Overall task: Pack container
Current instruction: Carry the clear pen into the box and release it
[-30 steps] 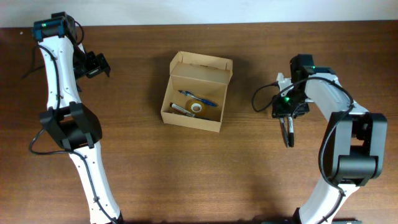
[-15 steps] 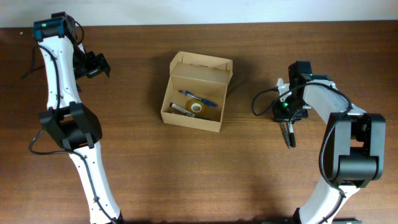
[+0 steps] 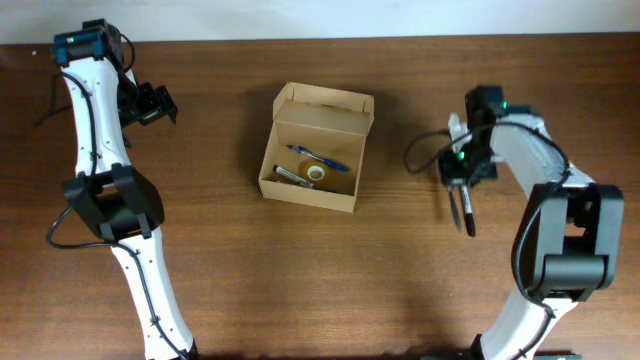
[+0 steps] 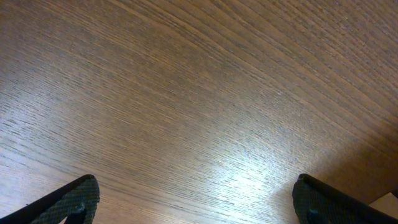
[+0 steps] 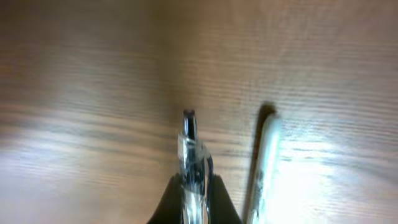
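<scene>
Looking at a table (image 3: 300, 290) of brown wood, finely grained, smooth, giving off a soft sheen under the light. Seeing plain tan cardboard in the container (image 3: 283, 188), matt and paper-dull. Noting a clear pen (image 5: 191, 152) of glossy see-through plastic between the dark matt fingers (image 5: 169, 208) of the right gripper (image 5: 194, 186). Finding black, finely textured pads (image 4: 68, 202) on the left gripper (image 4: 196, 202). Catching white glossy plastic shells on the left arm (image 3: 95, 130) and right arm (image 3: 520, 150).
</scene>
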Robot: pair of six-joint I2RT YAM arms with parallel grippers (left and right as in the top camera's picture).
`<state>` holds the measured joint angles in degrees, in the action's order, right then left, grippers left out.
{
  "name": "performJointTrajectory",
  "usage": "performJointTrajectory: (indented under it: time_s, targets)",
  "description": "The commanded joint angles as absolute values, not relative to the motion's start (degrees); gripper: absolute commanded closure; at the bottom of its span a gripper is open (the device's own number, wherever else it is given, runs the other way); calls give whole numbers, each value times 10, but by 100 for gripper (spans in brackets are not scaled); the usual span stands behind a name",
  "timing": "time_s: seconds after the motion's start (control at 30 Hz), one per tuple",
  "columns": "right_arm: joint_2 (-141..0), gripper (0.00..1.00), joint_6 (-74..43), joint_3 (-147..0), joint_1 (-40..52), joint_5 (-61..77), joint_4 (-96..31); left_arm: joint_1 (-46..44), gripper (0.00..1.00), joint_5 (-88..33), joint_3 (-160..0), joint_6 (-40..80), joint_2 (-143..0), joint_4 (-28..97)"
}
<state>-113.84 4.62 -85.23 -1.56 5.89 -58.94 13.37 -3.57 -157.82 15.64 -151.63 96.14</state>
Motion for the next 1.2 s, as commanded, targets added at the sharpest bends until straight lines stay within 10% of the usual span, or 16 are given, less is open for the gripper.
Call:
performJointTrajectory:
  time_s: [0.0,0.53,1.17]
  targets:
    - [-1106,96,67,-976,27,73,-632,136,0,-30,-1576,156,-1521,961]
    - [-1157,96,478,-1233,351,74,-663,136,0,-30,-1576,156,-1521,960]
    - [-1358,96,453,-1232,359,138,-651,136,0,-30,-1576,156,-1521,961]
